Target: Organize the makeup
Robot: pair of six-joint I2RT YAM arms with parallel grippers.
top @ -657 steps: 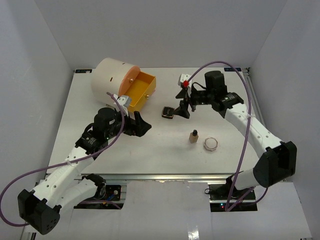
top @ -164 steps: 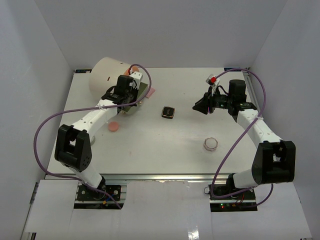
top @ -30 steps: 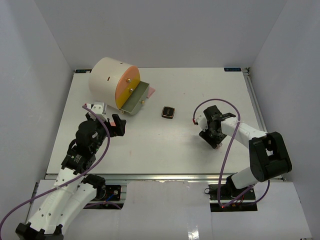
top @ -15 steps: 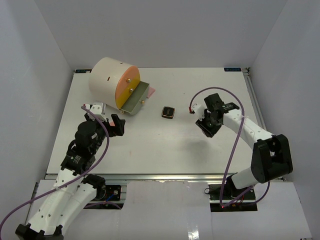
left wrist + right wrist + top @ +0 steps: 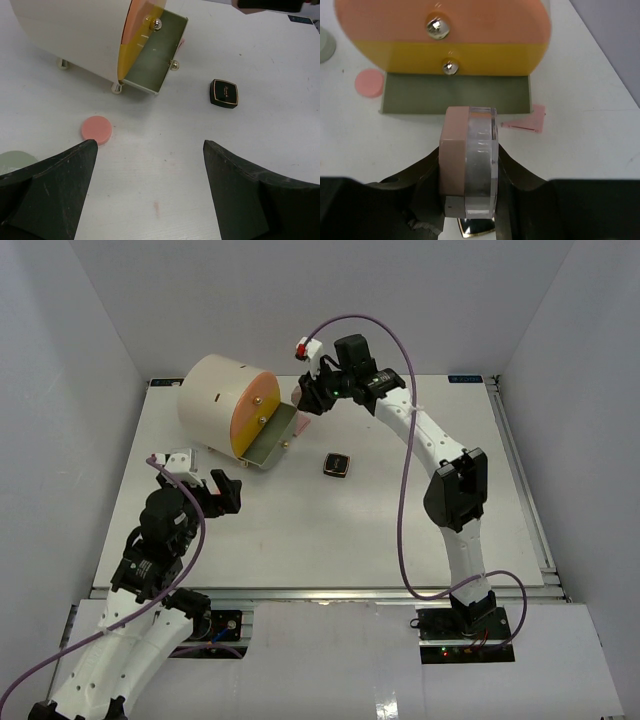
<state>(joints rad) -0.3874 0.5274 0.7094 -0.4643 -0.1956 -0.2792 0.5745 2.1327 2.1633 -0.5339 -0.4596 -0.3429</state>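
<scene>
My right gripper [image 5: 312, 395] is shut on a clear round jar with a pink base [image 5: 469, 160]. It holds the jar on edge, above the table, just in front of the open olive drawer [image 5: 455, 92] of the cream cylinder [image 5: 222, 400]. A black-gold square compact [image 5: 337, 464] lies mid-table and also shows in the left wrist view [image 5: 223, 93]. A round pink pad [image 5: 96, 129] lies near the cylinder's feet. A pink wedge pad [image 5: 525, 122] lies beside the drawer. My left gripper [image 5: 150, 145] is open and empty over bare table.
The cylinder has orange and yellow drawer fronts [image 5: 442, 30] with metal knobs. A pale green round object [image 5: 15, 160] lies at the left, by my left finger. White walls enclose the table on three sides.
</scene>
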